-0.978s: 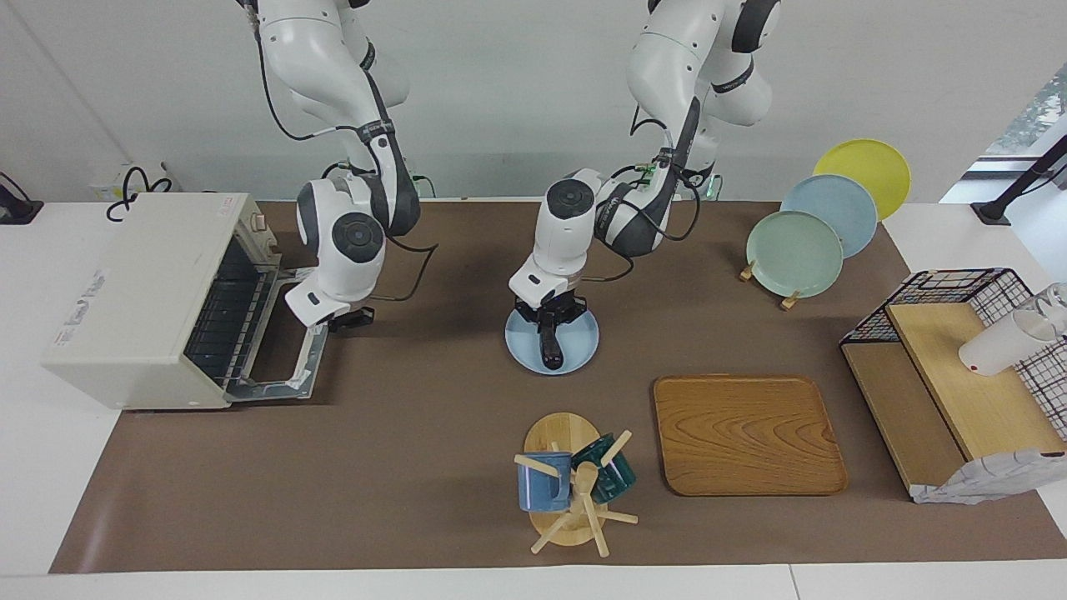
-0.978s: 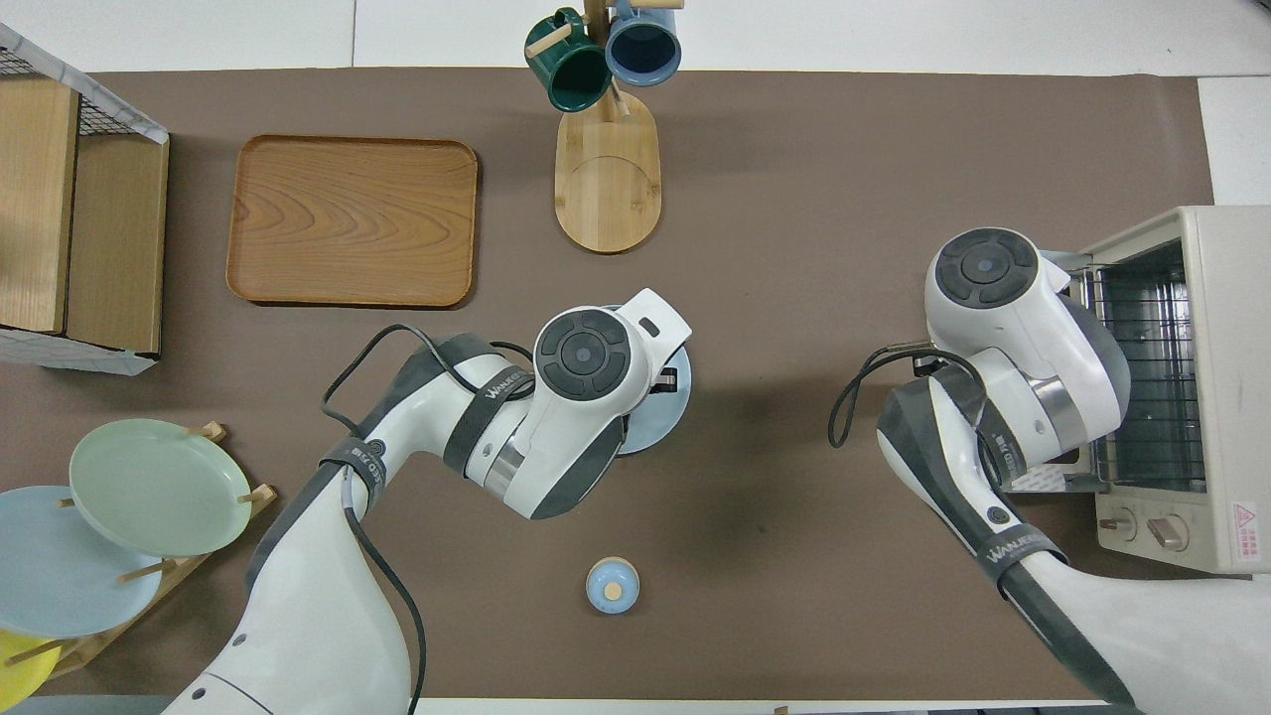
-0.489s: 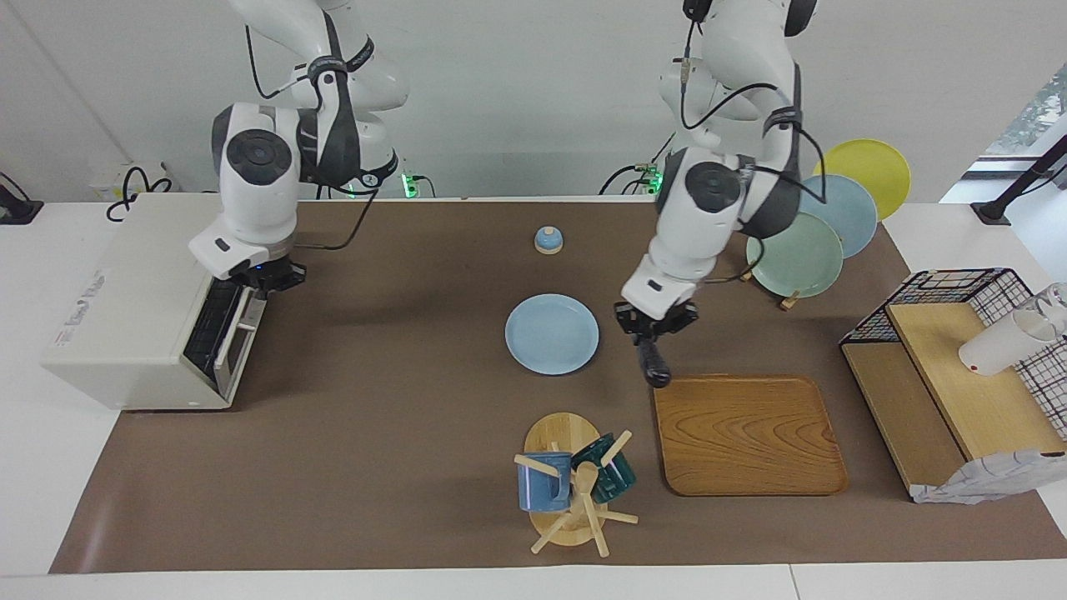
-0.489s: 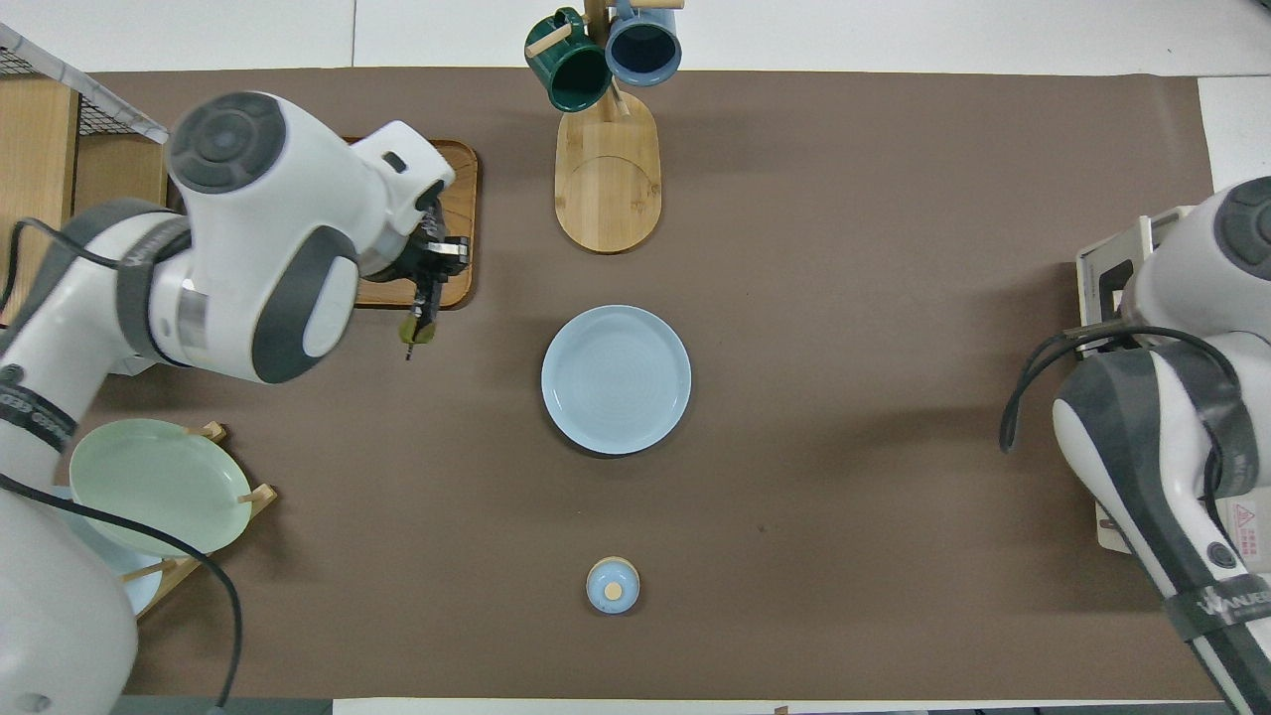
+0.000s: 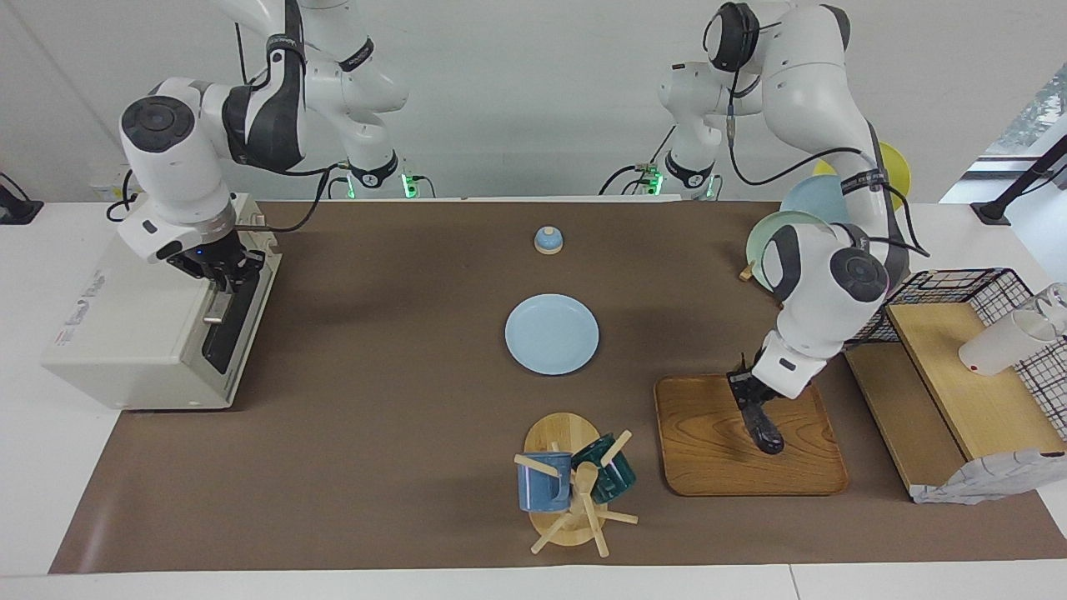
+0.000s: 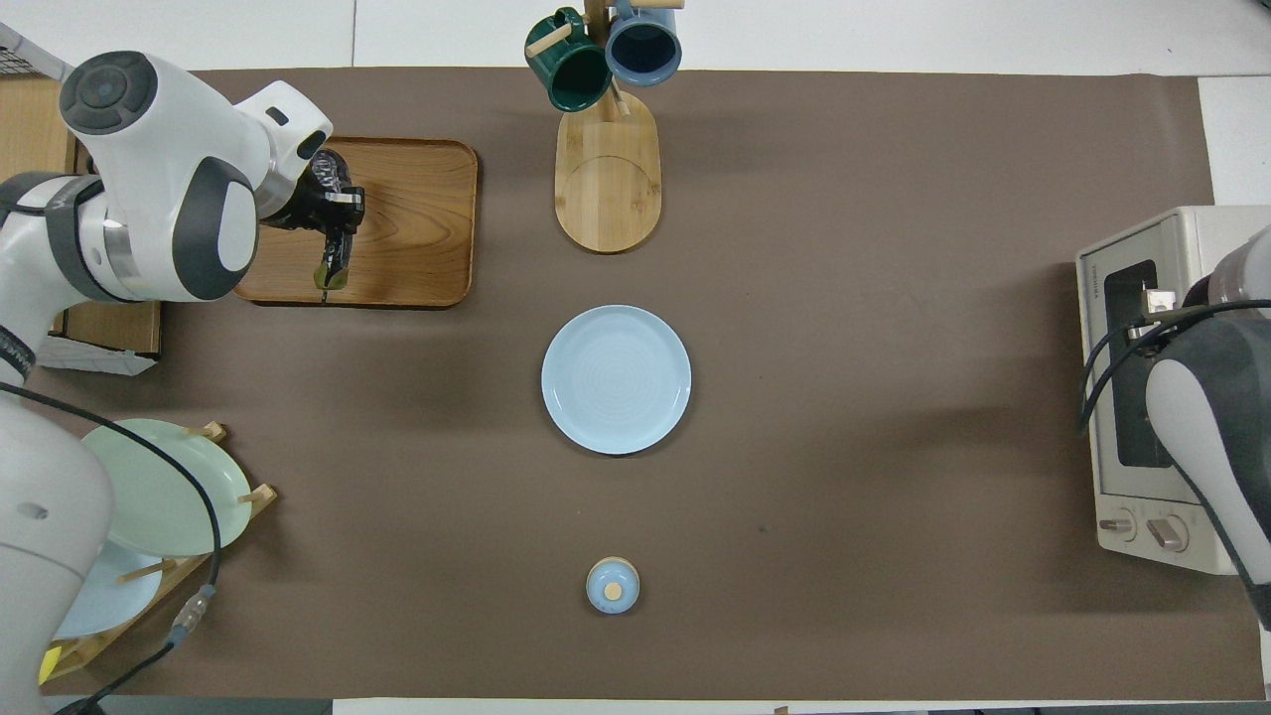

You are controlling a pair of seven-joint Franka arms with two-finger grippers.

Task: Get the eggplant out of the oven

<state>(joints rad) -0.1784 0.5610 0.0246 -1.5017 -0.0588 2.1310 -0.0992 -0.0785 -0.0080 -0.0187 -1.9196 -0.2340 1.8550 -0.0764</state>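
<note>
L gripper [image 5: 748, 398] jaws pinching eggplant [image 5: 762, 425] over tray [image 5: 708, 450]; R gripper [image 5: 223, 271] at oven [image 5: 133, 333] door — jaws unclear

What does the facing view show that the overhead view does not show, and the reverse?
Only facing: a white cup lying in the wire basket. Only overhead: the oven's two knobs. Both: the left pincer holding the eggplant over the wooden tray, and the blue plate.
</note>
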